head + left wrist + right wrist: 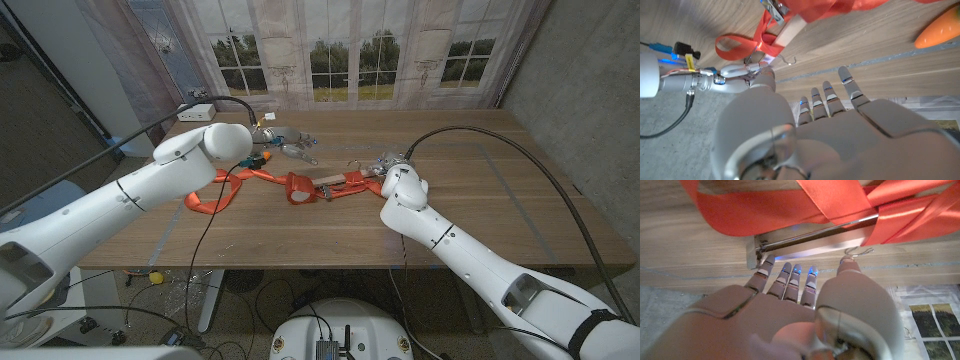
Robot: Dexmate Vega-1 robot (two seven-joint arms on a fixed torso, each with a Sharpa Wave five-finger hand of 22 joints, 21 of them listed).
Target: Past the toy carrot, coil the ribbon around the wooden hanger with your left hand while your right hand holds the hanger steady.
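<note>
The ribbon (pixel 300 187) already crosses the wooden hanger (pixel 333 184) in several turns, and the hanger lies across the table (pixel 480 210) between the two hands, with a loose orange tail trailing toward the left hand (pixel 840 100). The right hand (pixel 800 282) sits at the hanger's near edge, its fingertips (pixel 790 270) reaching to the metal bar and wire hook; they look straight, not wrapped round the wood, so it seems to brace the hanger by touch, though actual contact cannot be confirmed. That placement likely keeps the piece from sliding as the ribbon is pulled. The left hand is spread and holds nothing, hovering short of the hanger, with the ribbon's loop beyond its fingertips. The toy carrot (pixel 940 31) lies off to the side of that hand, beyond its fingers.
</note>
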